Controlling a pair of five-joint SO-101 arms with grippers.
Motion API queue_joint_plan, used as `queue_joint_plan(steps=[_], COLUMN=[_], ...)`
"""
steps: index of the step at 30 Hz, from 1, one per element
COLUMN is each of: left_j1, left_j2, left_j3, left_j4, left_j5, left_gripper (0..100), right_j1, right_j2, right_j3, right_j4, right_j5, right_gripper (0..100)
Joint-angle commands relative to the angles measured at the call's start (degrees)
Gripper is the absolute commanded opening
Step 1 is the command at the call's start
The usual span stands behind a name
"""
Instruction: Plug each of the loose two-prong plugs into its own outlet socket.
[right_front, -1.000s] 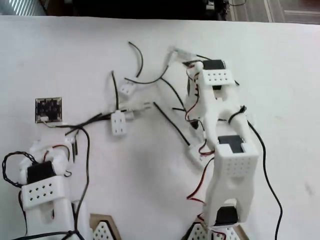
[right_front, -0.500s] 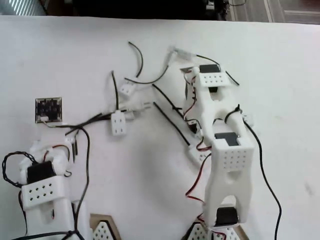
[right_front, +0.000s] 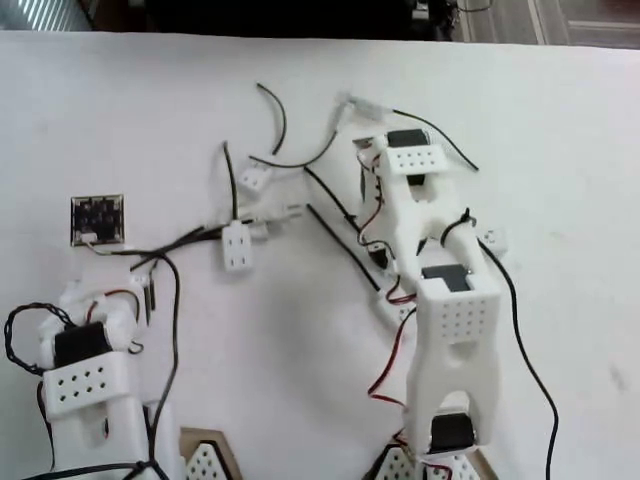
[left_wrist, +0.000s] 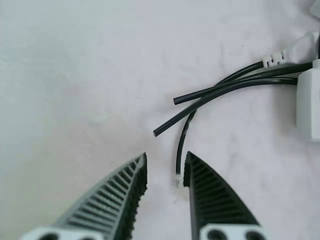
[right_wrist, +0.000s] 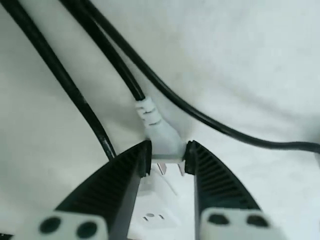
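Left of the outlet block (right_front: 237, 245), the dark square is the left arm's wrist camera board, above the table (right_front: 560, 150). The left gripper (left_wrist: 165, 161) is hanging near the block but apart from it, jaws released and gripping nothing, with loose black cable ends (left_wrist: 178, 99) lying just ahead. Right of the block, the right gripper (right_wrist: 166, 150) is pinching a white plug (right_wrist: 160, 132) by its body, with the prongs (right_wrist: 162, 169) pointing at a white socket (right_wrist: 150, 207) just beneath, not yet in. Risks as I'm reading it: the plug is looking slightly skewed, so pushing could be jamming the prongs on the socket face. Nothing is holding that socket, so it may be sliding away. The black cable (right_wrist: 270, 145) running beside the plug could be dragging on it. Sockets: the one under the plug is looking empty; can't tell whether the block is holding a plug.
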Motion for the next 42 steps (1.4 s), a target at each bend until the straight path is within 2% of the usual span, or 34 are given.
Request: queue_joint_plan(steps=[1,14,18,22,27,32,42], left_j1=[0.84,0.84,0.84,0.84,0.84,0.84,0.84], left_j2=[-1.36,-1.36,-1.36,-1.36,-1.36,-1.36,-1.36], left_j3=[-0.18,-0.18,-0.18,-0.18,-0.18,-0.18,-0.09], left_j4=[-1.14,-1.14,-1.14,-1.14,-1.14,-1.14,-1.14], left_j5=[-0.62,-0.62,-0.62,-0.62,-0.62,-0.62,-0.62], left_gripper=[14,14,14,14,14,14,14], right_j1=[-3.03,-2.59,-0.31,2.77,6.81,7.16,8.40], right_j2=[0.31,-1.63,-3.91,-6.20,-6.20,-3.47,-2.77], right_j3=[-0.70,-2.64,-4.66,-5.10,-5.01,-4.75,-5.10], right_j4=[1.98,2.15,2.59,2.86,2.51,2.86,2.95], right_j5=[-1.14,-0.97,-0.62,6.51,11.25,11.60,11.60], right_gripper=[15.9,1.6,1.7,1.7,2.0,15.6,14.2])
